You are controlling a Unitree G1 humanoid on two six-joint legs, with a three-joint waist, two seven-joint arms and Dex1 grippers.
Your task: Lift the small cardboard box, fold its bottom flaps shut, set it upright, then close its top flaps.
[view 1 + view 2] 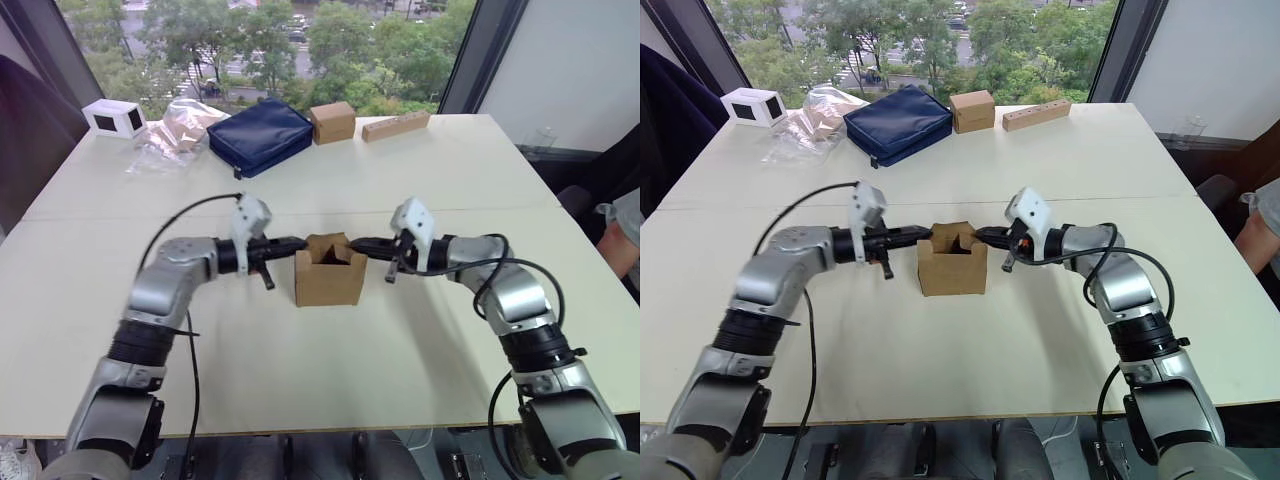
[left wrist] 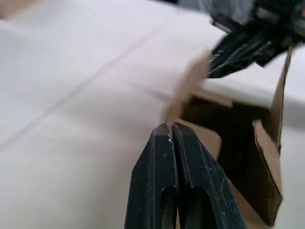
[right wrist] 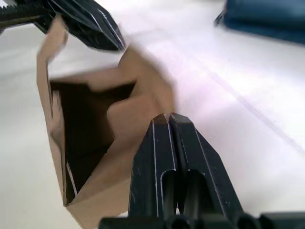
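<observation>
One upright box (image 1: pixel 329 281), top flaps (image 1: pixel 327 248) seemingly part-open, between two closed, empty-looking grippers: left (image 1: pixel 298 243), right (image 1: pixel 354 243)

This looks like an upper-floor office or lab room. A wide pale tabletop (image 1: pixel 450 160) stands against a large window (image 1: pixel 300 40) overlooking treetops. A white wall (image 1: pixel 570 60) rises beyond the tabletop's far right corner.

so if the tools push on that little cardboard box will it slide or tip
The small cardboard box looks empty through its open top, so it is probably light and would slide on the smooth table. The top flaps look thin, likely bending first.
</observation>
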